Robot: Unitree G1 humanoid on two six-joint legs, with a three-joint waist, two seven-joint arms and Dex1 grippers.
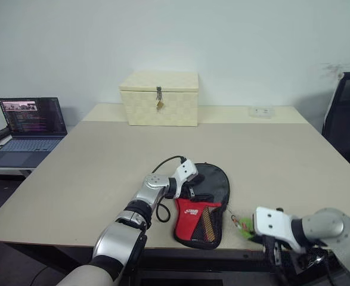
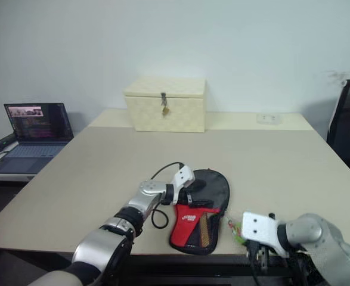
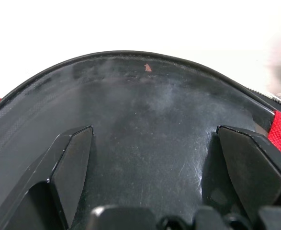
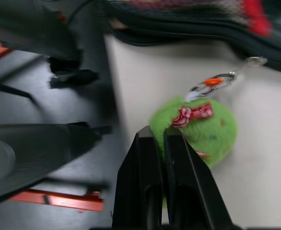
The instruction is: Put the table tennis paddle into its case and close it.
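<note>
At the near table edge, about 5 o'clock from the table's centre, the right gripper (image 4: 165, 143) has its two black fingers pressed together on the fuzzy green zipper tag (image 4: 197, 127), pinched at its near rim. The tag carries a small red-and-white ribbon; any lettering on it is too blurred to read. A metal clip with an orange bead joins the tag to the zip of the case (image 1: 201, 205).

The case lies flat near the front edge, at 6 o'clock from centre, its red lower part toward the edge and its black rounded part farther in. A white logo sits on the red panel, not legible. A mesh pocket runs beside it. The table tennis paddle cannot be made out; whether it lies inside the case I cannot tell.

The left gripper (image 1: 192, 189) sits on the case's black part, fingers (image 3: 73, 167) spread wide over dusty black fabric, holding nothing.

The table (image 1: 270, 155) is bare at 9 and 3 o'clock. At 12 o'clock, the far edge, stands a cream checkered box (image 1: 160, 98) with a front latch. A small white item (image 1: 262, 111) lies at 1 o'clock. A laptop (image 1: 28, 128) stands open on a side desk at 10 o'clock, its screen text unreadable. A black chair (image 1: 349, 119) is at 2 o'clock.
</note>
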